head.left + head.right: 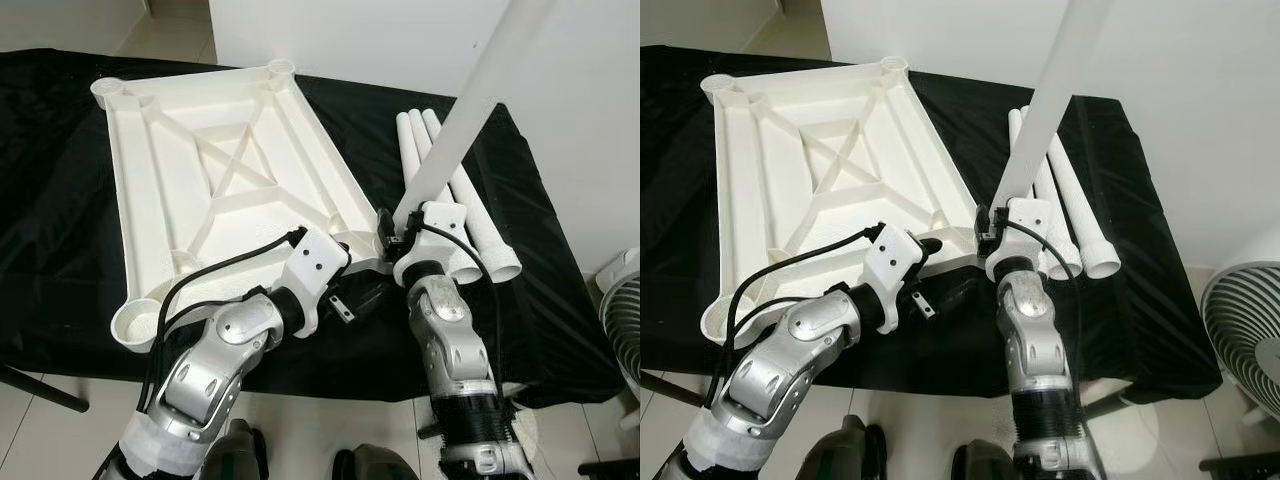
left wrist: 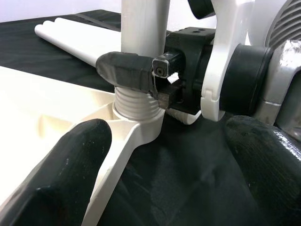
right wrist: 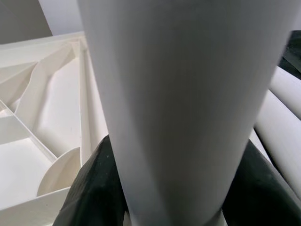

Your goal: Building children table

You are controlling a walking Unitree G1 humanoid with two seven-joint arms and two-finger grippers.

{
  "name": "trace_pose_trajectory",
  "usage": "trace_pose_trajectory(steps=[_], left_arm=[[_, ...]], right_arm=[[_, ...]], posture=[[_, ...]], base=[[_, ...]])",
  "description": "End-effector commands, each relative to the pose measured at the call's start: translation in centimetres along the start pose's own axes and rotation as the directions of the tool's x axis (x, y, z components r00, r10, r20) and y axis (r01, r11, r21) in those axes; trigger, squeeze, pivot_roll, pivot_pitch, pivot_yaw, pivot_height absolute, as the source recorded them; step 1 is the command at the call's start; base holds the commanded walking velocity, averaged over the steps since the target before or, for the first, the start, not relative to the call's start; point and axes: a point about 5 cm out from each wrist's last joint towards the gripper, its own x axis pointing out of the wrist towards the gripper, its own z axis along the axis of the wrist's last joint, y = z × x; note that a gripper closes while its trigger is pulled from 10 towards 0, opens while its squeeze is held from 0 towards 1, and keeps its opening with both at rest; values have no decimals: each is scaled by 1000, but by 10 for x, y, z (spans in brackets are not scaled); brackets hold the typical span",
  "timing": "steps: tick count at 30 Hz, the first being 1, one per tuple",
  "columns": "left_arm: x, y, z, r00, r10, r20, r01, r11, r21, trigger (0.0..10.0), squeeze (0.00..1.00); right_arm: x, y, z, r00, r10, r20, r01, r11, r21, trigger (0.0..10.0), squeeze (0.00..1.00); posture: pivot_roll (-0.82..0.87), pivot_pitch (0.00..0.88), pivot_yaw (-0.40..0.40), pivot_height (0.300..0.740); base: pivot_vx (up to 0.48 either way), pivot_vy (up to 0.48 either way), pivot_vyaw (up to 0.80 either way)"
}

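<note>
Left eye view: a white ribbed plastic tabletop lay upside down on a black-draped counter. A long white plastic leg stood upright at its near right corner socket, beside three spare white legs lying on the cloth; a white fan stood at far right.

Left wrist view: the left gripper hovered spread wide, grasping nothing, just before the threaded socket.

Right wrist view: the right gripper had its fingers clenched around the leg's shaft.
</note>
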Motion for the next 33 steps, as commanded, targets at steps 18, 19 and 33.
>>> trace_pose_trajectory(steps=[18, 19, 33], left_arm=[[-3, 0, -1, 1000, -23, -17, 23, 1000, 1, 10000, 0], [-3, 1, 0, 1000, -18, -16, 18, 1000, 3, 10000, 0], [-1, 5, -1, 1000, -3, -23, 3, 1000, 3, 10000, 0]], right_arm=[[4, -1, 6, 982, 188, -6, -187, 982, 40, 10000, 1000], [6, -4, 6, 970, 243, -13, -242, 970, 15, 10000, 1000], [20, -31, -4, 845, 522, -115, -535, 829, -163, 10000, 0]], posture=[[-47, 53, -19, 740], [-46, 56, -18, 740], [-43, 52, -11, 740]], base=[[0, 0, 0], [0, 0, 0], [0, 0, 0]])
